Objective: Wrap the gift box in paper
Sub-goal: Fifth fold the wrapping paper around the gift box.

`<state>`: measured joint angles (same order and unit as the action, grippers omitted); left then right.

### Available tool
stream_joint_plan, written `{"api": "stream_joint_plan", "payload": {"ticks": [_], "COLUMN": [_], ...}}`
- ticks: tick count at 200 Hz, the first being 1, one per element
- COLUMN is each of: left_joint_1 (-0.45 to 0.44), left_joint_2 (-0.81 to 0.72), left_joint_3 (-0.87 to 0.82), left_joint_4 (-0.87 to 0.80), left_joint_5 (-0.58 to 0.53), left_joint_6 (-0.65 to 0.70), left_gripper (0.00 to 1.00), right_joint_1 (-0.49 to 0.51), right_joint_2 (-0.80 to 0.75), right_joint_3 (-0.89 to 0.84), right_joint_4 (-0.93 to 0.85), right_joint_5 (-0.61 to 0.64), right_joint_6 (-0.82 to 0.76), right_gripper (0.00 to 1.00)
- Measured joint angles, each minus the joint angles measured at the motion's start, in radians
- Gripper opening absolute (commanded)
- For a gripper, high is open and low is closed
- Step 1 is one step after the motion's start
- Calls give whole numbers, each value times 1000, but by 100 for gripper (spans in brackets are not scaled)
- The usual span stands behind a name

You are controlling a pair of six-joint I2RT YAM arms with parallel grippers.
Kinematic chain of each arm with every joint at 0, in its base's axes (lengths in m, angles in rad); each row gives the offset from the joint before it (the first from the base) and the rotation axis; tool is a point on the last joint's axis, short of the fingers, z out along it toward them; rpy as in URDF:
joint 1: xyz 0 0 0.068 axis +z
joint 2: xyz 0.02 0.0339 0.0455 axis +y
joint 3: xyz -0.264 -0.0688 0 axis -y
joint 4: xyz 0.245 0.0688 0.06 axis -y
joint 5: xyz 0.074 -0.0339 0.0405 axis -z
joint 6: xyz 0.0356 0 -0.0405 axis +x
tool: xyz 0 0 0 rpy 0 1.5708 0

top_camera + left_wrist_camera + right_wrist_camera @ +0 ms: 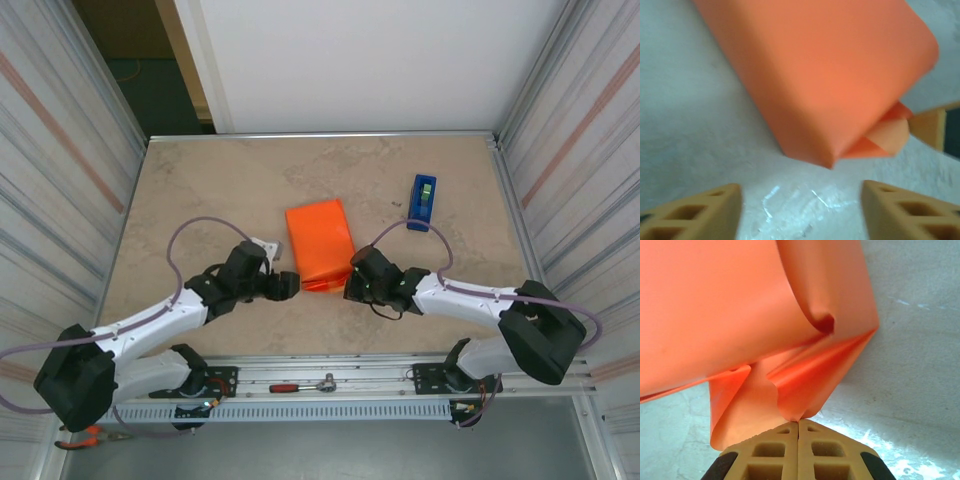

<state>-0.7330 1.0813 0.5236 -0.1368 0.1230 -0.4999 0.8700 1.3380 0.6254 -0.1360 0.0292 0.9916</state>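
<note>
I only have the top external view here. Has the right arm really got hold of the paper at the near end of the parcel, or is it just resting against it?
Observer: From the right wrist view, the right gripper has its jaws shut on a pointed fold of the paper.
Operator: And the left one?
Observer: From the left wrist view, the left gripper has its jaws open with nothing gripped. The wrapped gift box lies ahead of it, apart from both fingers.
Operator: Is that end flap flat yet?
Observer: No. In the right wrist view the paper at that end is loose and creased, not lying flat.
</note>
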Motion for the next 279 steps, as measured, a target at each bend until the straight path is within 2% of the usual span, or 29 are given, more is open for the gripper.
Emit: {"api": "stream_joint_plan", "payload": {"ticks": [17,52,98,149,204,211,224,237,262,271,279], "left_joint_1": [-52,-160,-257,-277,-277,-277,-277,-277,-276,-276,-276], "left_joint_2": [-10,5,132,322,438,448,461,471,476,476,476], "left_joint_3": [-29,-96,-112,-87,-10,-1,8,15,29,32,35], "left_joint_4": [29,130,296,412,488,493,501,502,502,502,502], "left_joint_5": [25,43,34,21,-91,-111,-148,-183,-236,-252,-262], "left_joint_6": [6,-6,-18,-16,-1,-2,-2,-5,-18,-23,-28], "left_gripper": [39,37,31,29,28,27,27,27,26,26,26], "right_joint_1": [-4,-13,-13,-15,-15,-15,-15,-16,-48,-75,-98], "right_joint_2": [0,0,0,3,3,3,2,-10,-112,-151,-178], "right_joint_3": [6,14,30,33,33,33,33,31,-27,-61,-91], "right_joint_4": [-1,-2,-1,-2,-5,-5,-5,-8,-3,3,5], "right_joint_5": [-3,-7,-23,-31,-37,-39,-50,-53,-56,-61,-63], "right_joint_6": [0,0,0,-1,-1,-1,-2,-6,-5,-3,-1], "right_gripper": [0,0,0,0,0,11,37,49,47,42,33]}}
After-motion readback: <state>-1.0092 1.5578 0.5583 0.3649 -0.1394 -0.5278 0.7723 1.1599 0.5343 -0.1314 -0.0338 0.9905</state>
